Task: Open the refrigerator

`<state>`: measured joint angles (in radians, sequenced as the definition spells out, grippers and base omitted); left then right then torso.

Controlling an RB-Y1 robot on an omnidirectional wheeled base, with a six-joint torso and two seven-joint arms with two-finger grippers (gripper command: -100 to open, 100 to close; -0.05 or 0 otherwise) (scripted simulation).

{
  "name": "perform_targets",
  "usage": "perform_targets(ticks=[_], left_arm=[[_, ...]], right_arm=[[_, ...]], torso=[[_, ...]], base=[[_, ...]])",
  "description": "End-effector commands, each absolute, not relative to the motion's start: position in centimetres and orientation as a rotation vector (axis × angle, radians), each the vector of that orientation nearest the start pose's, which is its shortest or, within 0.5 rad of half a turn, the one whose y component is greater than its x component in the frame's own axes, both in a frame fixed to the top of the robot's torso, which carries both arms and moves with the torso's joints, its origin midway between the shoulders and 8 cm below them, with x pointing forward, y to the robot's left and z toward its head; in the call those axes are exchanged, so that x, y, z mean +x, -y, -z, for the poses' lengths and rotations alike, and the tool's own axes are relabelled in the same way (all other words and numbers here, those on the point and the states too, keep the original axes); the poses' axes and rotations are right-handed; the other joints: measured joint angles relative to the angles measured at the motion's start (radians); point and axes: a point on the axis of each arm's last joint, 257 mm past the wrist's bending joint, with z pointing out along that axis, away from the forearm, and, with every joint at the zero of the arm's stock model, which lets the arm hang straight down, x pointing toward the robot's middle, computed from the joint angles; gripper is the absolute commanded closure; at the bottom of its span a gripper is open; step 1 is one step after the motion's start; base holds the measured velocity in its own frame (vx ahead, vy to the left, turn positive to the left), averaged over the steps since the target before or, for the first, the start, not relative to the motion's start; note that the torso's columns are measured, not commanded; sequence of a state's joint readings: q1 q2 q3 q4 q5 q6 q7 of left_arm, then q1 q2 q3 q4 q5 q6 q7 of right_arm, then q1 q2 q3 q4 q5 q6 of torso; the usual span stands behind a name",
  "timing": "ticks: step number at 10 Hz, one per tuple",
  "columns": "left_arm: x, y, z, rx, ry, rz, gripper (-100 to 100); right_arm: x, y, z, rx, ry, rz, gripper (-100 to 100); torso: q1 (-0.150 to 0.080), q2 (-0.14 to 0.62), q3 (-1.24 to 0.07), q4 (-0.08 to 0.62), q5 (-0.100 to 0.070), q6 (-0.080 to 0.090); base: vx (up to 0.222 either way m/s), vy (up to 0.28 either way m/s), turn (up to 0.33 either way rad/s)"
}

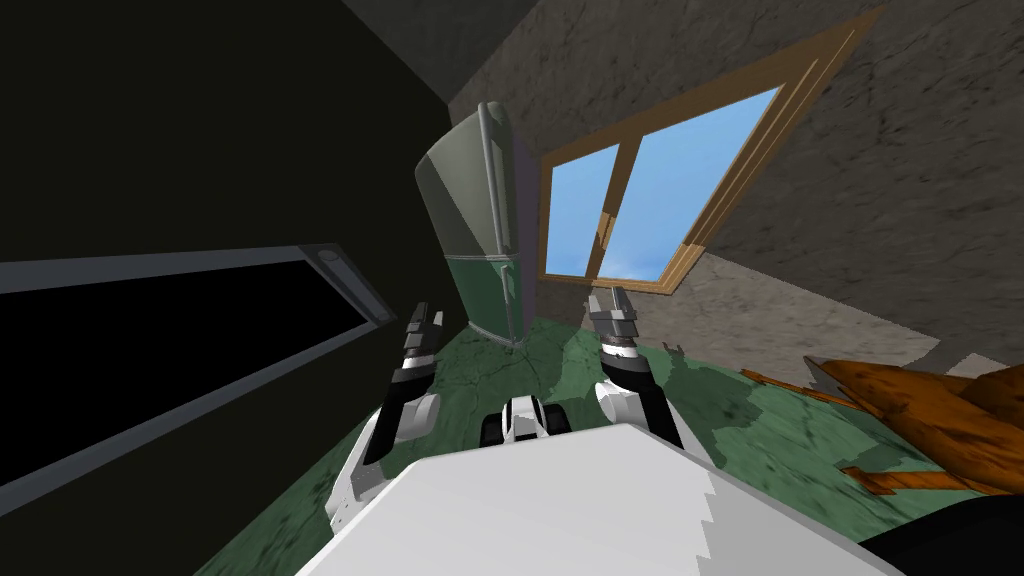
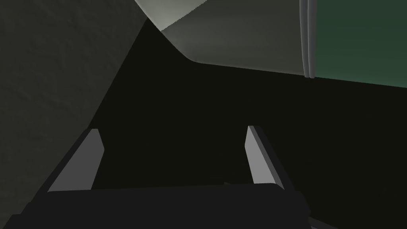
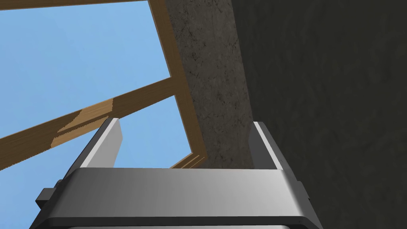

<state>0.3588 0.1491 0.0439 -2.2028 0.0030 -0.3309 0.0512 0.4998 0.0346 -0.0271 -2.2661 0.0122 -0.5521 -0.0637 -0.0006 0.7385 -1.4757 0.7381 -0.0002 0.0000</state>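
Head view, refrigerator [image 1: 470,200] shut, left jaws and right jaws spread short of it, handles wholly in view.

We saw a dim room, its wooden-framed window of blue sky [image 1: 680,170] the brightest patch. Our wide head lens splayed the rough grey walls [image 1: 900,150]; the left wrist view lay mostly dark.

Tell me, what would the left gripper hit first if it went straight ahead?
Probably a flat dark surface, perhaps the wall beside the refrigerator. The left gripper, fingers open, points just off the refrigerator's pale front and its handle, though depth is unclear.
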Motion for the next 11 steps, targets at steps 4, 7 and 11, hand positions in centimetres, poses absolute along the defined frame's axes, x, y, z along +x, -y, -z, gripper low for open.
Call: perform_targets(ticks=[4,7,11], left_arm=[[43.1,-26.2,-1.6,-0.664,-0.863,1.292,-100],[44.6,-25.6,-2.0,-0.674,-0.895,1.279,-100],[46.3,-25.0,-2.4,-0.691,-0.931,1.26,-100]], right_arm=[[33.6,28.9,-2.8,0.662,-0.545,-1.334,0],[33.6,28.9,-2.8,0.662,-0.545,-1.334,0],[33.6,28.9,-2.8,0.662,-0.545,-1.334,0]], torso=[[0.0,-0.002,-0.001,0.0,0.0,0.0],[0.002,0.001,0.0,0.0,0.001,0.0],[0.002,0.001,0.0,0.0,0.001,0.0]], base=[[0.082,-0.079,0.054],[0.086,-0.087,0.048],[0.058,-0.074,0.04]])
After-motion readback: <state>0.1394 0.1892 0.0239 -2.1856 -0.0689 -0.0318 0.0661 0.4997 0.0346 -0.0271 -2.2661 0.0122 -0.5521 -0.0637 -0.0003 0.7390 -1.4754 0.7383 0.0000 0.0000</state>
